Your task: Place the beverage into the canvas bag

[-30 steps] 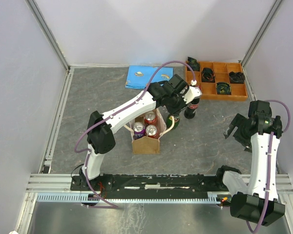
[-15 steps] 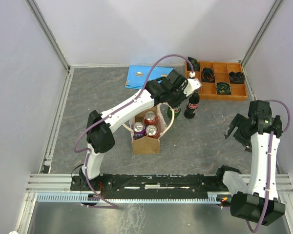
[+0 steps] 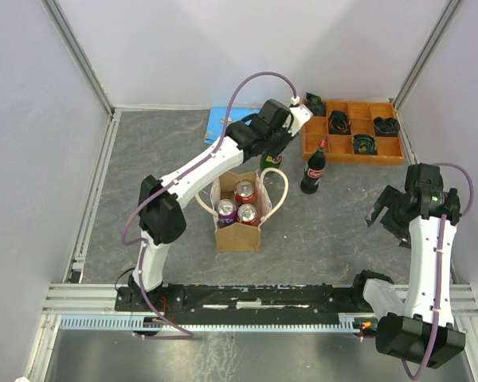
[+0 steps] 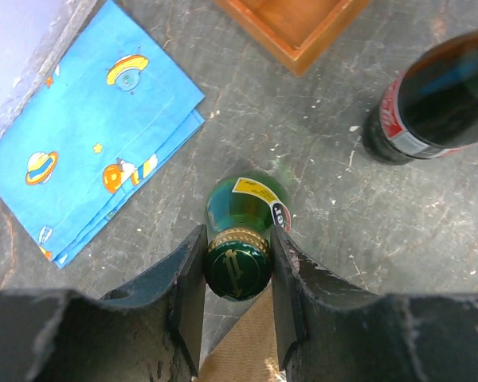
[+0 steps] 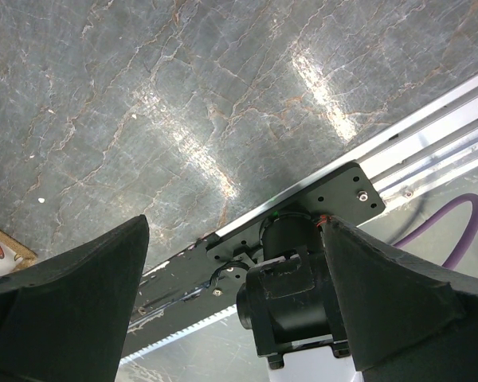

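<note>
The canvas bag (image 3: 239,227) stands open mid-table with three cans inside and cream rope handles. My left gripper (image 3: 271,153) is just behind the bag, shut on the cap of a green glass bottle (image 4: 237,267) that hangs upright between the fingers. A corner of the bag (image 4: 251,346) shows below the cap. A dark cola bottle (image 3: 313,169) stands on the table to the right of it and also shows in the left wrist view (image 4: 434,99). My right gripper (image 3: 386,215) is open and empty at the right, high above the table (image 5: 235,231).
An orange compartment tray (image 3: 350,158) with dark items sits at the back right; its corner shows in the left wrist view (image 4: 295,36). A blue printed cloth (image 4: 88,143) lies at the back, left of the tray. White walls enclose the table.
My left gripper has moved back and to the left with the green bottle, away from the cola bottle, which stays standing. The right arm has not moved.
</note>
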Available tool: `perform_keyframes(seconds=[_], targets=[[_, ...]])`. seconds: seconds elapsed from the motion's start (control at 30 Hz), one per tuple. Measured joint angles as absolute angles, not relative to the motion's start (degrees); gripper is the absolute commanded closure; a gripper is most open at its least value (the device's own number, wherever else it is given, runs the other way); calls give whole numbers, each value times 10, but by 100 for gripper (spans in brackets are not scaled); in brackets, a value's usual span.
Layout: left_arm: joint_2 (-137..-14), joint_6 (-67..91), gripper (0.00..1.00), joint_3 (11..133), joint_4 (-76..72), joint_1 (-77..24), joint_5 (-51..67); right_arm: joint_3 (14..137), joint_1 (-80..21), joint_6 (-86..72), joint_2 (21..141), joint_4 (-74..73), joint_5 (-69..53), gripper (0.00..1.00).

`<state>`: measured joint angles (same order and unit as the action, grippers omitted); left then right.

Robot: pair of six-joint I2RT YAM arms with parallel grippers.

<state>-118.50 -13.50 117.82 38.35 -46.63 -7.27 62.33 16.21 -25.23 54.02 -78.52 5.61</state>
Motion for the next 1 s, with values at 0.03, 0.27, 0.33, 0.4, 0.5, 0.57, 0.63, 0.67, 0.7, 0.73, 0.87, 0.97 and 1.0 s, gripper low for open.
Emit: perform_keyframes(seconds=[0.03, 0.27, 0.33, 0.4, 0.5, 0.57, 0.63, 0.67, 0.7, 0.73, 0.87, 0.97, 1.0], targets=[[-1185, -132, 97, 1178, 383, -462, -77, 623, 162, -252, 540, -785, 56, 1], [-1185, -126, 97, 1178, 367, -440, -99, 621, 162, -252, 540, -785, 56, 1], [-1185, -118, 97, 1178, 363, -434, -104, 620, 162, -252, 540, -785, 56, 1], [-1184, -112, 97, 1178, 361, -428, -106, 620, 162, -252, 540, -785, 56, 1], [-1176, -104, 97, 1164, 356, -421, -108, 619, 162, -252, 540, -785, 56, 1], [-1163, -100, 97, 1148, 356, -416, -109, 615, 162, -252, 540, -785, 55, 1], [-1148, -94, 97, 1135, 354, -413, -111, 613, 162, -252, 541, -785, 55, 1], [-1141, -93, 97, 1128, 354, -412, -111, 613, 162, -252, 541, -785, 55, 1], [-1129, -90, 97, 1118, 354, -409, -111, 612, 162, -252, 541, -785, 54, 1], [-1121, -88, 97, 1112, 355, -408, -111, 612, 162, -252, 541, -784, 53, 1], [-1088, -83, 97, 1102, 355, -404, -115, 611, 162, -252, 541, -783, 50, 1], [-1066, -79, 97, 1099, 356, -402, -117, 609, 162, -252, 541, -783, 49, 1], [-1057, -79, 97, 1097, 356, -402, -117, 609, 162, -252, 541, -783, 49, 1]])
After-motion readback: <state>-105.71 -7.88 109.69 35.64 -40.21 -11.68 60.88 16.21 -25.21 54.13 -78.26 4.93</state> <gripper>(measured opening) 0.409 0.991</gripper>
